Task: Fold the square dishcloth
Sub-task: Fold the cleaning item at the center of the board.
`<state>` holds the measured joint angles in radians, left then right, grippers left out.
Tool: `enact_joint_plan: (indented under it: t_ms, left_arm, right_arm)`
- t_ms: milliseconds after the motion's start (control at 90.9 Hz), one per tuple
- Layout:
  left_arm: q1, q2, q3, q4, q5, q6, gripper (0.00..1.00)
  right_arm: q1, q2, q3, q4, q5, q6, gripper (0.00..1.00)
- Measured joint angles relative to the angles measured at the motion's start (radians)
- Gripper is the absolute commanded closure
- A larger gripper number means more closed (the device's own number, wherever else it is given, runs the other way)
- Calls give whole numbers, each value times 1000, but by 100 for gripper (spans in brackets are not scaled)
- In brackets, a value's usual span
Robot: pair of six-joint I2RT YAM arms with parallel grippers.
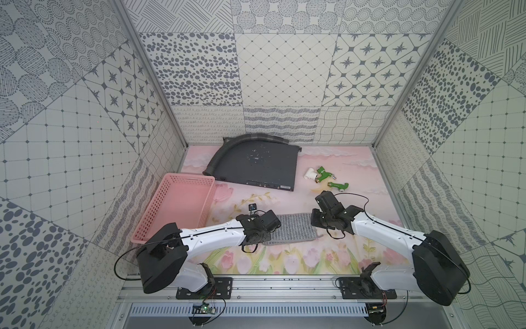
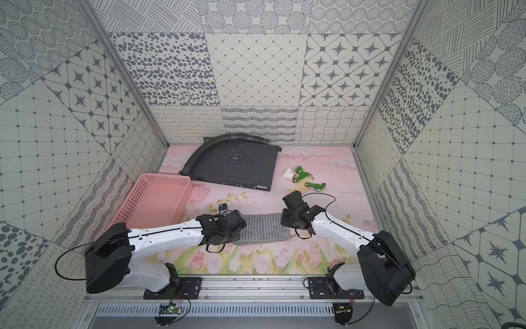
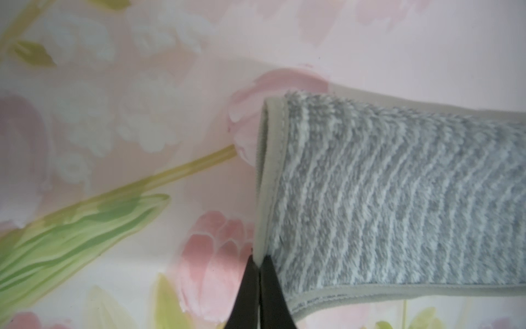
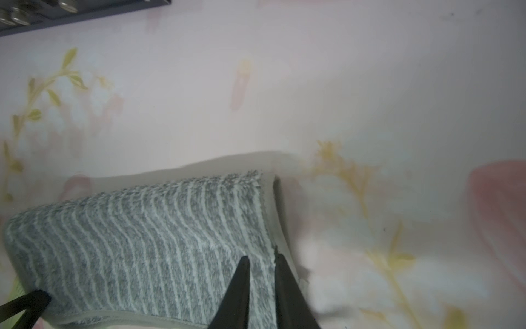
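In a top view, the square dishcloth (image 1: 294,228) lies on the flowered bench (image 1: 327,256), near the pink basket (image 1: 182,179) on its right side, apart from it. The left tool (image 1: 273,228) sits at the cloth's edge nearest the basket. The right tool (image 1: 317,225) sits at the edge farthest from the basket. A dark flat box (image 1: 256,165) lies beyond the basket, towards the back wall.

A top view shows the same layout: the dishcloth (image 2: 263,226) spans between the left tool (image 2: 242,226) and the right tool (image 2: 284,223), beside the basket (image 2: 165,178).

In the left wrist view, the left tool (image 3: 258,260) is closed, its two black fingers (image 3: 247,290) pinching the pale hem of the dishcloth (image 3: 398,205). That edge stands raised off the bench.

In the right wrist view, the right tool (image 4: 260,256) is at the hem of the dishcloth (image 4: 142,242). One finger (image 4: 236,293) is over the striped face and the other is over the hem, with a narrow gap between them. Whether they press the cloth I cannot tell.
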<state>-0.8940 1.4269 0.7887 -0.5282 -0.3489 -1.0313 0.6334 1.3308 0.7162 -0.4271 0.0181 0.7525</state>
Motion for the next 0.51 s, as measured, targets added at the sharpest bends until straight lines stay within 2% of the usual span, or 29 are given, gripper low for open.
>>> enact_joint_plan:
  t_ms: [176,506]
  left_arm:
    - [5,-14,1,-31,-40,36,100]
    - [5,-36,4,-66,-74,70,100]
  right_arm:
    - [9,61,71,45,-40,0,82]
    - [9,252,137,67,-24,2,84]
